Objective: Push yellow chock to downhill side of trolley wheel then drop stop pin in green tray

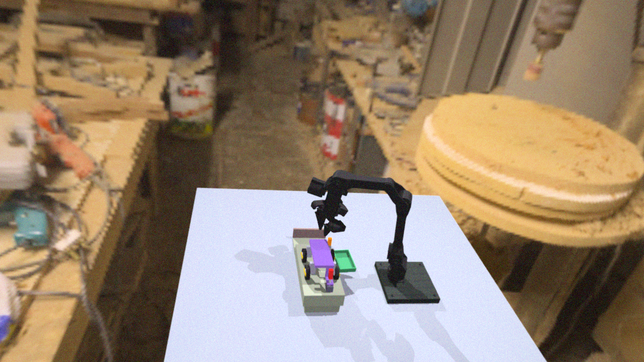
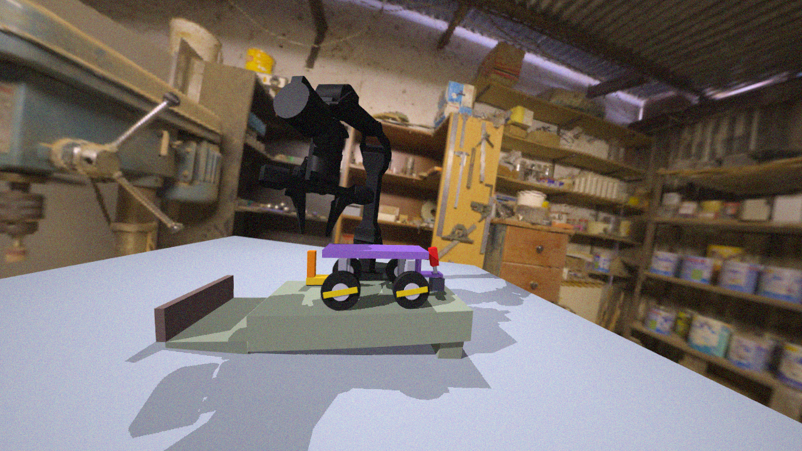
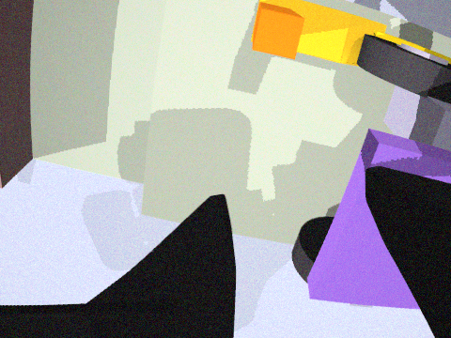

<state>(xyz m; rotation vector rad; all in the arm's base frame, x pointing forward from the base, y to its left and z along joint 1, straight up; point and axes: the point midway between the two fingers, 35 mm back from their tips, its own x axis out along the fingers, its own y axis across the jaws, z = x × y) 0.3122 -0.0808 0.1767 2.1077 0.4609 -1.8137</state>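
Observation:
My gripper [image 1: 322, 230] [image 2: 315, 233] [image 3: 298, 196] is open and empty, raised above the trolley and the downhill part of the ramp [image 1: 322, 300] [image 2: 358, 331] [image 3: 197, 155]. The purple trolley [image 1: 321, 253] [image 2: 375, 252] [image 3: 366, 263] stands on the ramp. The yellow chock with upright orange handle [image 1: 329, 242] [image 2: 311, 263] [image 3: 278, 33] stands on the downhill side of the tray-side lower wheel. Its wedge appears to meet that wheel [image 3: 399, 66]. The red-headed stop pin [image 1: 330, 273] [image 2: 433, 256] is in its holder at the uphill end. The green tray [image 1: 344, 260] sits beside the ramp.
A dark brown end board [image 1: 308, 232] [image 2: 193, 308] [image 3: 14, 84] crosses the ramp's low end. The arm's black base plate [image 1: 418, 293] stands on the table on the tray's side of the ramp. The arm reaches over from there.

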